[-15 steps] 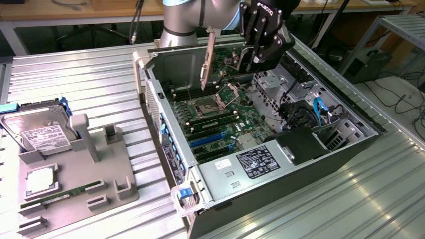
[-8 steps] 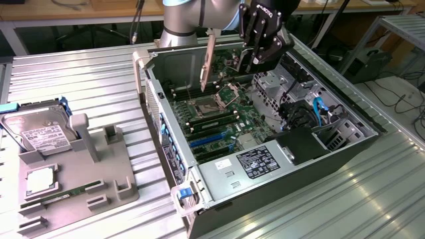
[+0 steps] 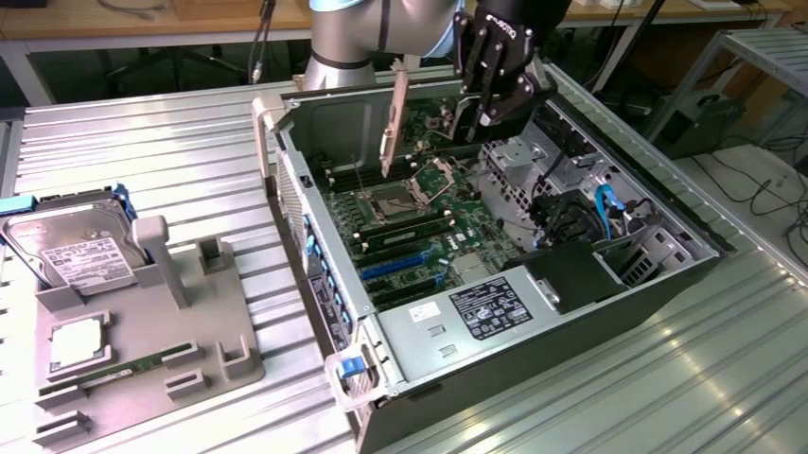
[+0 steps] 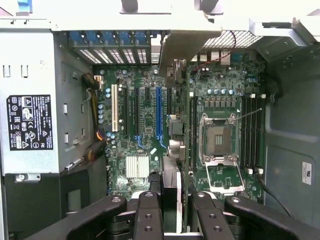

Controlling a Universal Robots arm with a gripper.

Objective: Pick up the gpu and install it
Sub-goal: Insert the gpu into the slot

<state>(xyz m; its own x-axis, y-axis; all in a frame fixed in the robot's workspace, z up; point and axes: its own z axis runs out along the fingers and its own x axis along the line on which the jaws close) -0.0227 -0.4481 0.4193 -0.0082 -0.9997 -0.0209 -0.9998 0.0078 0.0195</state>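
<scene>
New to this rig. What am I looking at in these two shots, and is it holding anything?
One robot arm works over an open computer case lying on a metal table. The exterior view is from a camera off the arm; the wrist view looks down past the hand at the motherboard. The hand is shut on the gpu, a card held edge-down above the board. At the exterior view's left, a grey holder carries a hard drive and a memory stick.
</scene>
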